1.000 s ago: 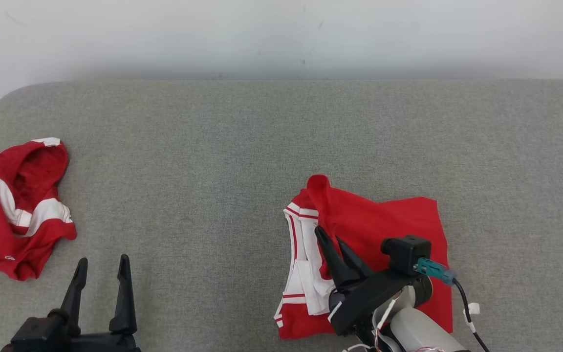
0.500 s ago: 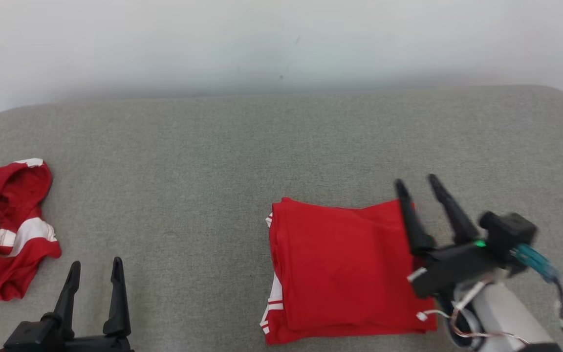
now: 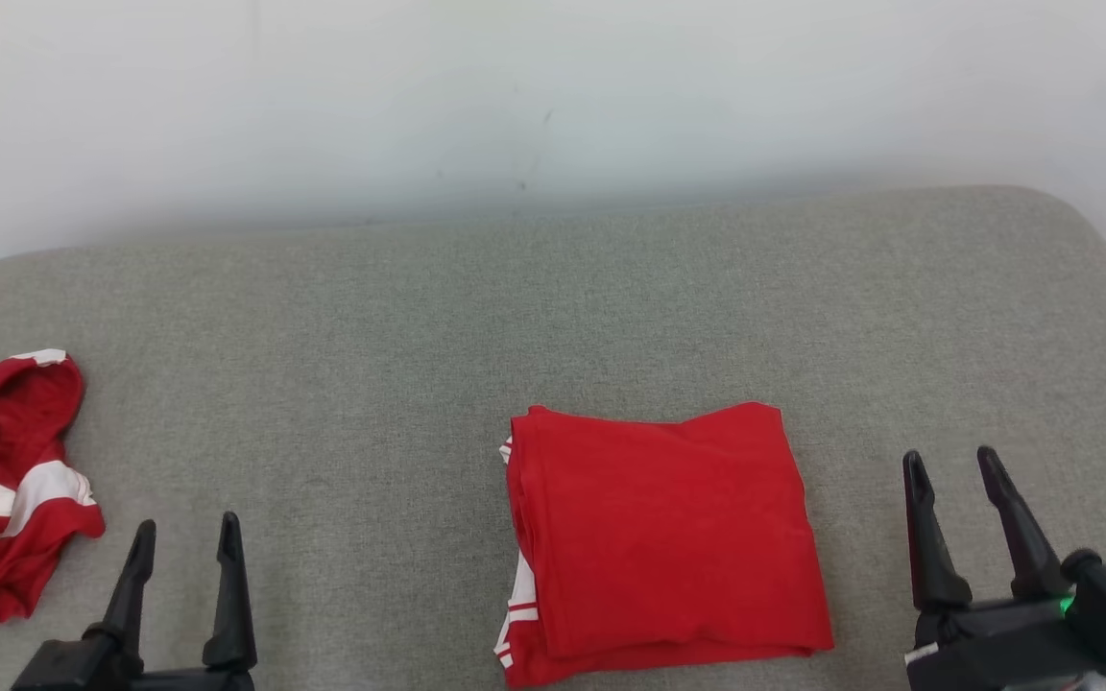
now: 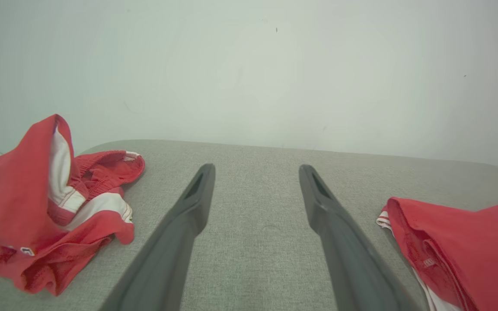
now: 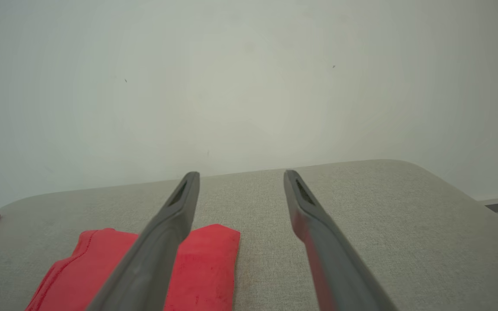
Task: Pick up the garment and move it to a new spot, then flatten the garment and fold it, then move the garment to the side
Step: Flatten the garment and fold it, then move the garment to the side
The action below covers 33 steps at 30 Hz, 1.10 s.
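The garment (image 3: pixel 661 537) lies folded into a rough red rectangle, flat on the grey bench (image 3: pixel 553 317). In the head view it sits low and a little right of the middle. Its top face is plain red with a few shallow creases. Along its left edge the stacked layers show, with thin white stripes near the lower left corner. Nothing rests on it and nothing touches it.

The right pincer (image 3: pixel 949 455) stands near the garment's right edge but clear of it, over bare bench. Its two dark fingers are spread apart with nothing between them. In the right wrist view one corner of the garment shows behind the finger on that view's left, and the gap between the fingers shows part of the garment beside grey fabric. A small green light (image 3: pixel 1064 605) glows on this pincer's body.

The left pincer (image 3: pixel 187 523) is at the lower left, also spread wide and empty, over bare bench. It is well apart from the folded garment.

Farther left, at the bench's left end, a second garment (image 3: pixel 6 480) lies in a crumpled heap, red with broad white bands. A pale wall (image 3: pixel 553 96) rises behind the bench.
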Motion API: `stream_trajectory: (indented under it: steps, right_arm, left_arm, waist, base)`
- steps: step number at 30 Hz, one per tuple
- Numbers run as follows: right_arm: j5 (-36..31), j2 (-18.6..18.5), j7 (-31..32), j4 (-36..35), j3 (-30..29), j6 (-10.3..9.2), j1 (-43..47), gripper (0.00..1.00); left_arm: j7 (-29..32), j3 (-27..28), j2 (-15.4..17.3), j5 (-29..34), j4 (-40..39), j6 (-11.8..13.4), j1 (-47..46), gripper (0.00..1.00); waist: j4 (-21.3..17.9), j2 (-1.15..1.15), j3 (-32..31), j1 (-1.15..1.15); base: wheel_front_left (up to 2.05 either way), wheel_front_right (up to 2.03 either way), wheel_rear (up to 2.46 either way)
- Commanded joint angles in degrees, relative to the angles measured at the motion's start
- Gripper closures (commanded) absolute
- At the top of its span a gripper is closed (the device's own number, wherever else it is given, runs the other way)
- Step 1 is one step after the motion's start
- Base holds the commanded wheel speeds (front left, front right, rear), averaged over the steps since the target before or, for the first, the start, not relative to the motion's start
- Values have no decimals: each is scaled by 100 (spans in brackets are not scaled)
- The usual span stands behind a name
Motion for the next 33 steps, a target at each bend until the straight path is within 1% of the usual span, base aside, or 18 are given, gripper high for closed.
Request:
stream_trajectory:
  steps: [1, 6, 17, 33]
  right_arm:
    - [-49, 55, 1, -50, -22, -15, 143, 0]
    - [-115, 144, 1, -120, -69, -15, 482, 0]
    - [-145, 182, 1, -68, -112, -15, 714, 0]
    - [-143, 202, 1, 71, -19, -15, 706, 0]
  left_arm:
    - [-1, -17, -1, 36, -34, -29, 123, 0]
    - [-1, -172, 23, -5, -65, -65, 250, 0]
    - [-1, -454, 204, -114, -79, -74, 456, 0]
    - [-1, -482, 260, -104, 32, -79, 385, 0]
  waist:
    - [27, 0, -41, 0]
    - [136, 0, -145, 0]
    - [310, 0, -248, 0]
    - [315, 0, -276, 0]
  base:
    - [0, 0, 0]
    - [0, 0, 0]
    - [0, 0, 0]
    - [0, 0, 0]
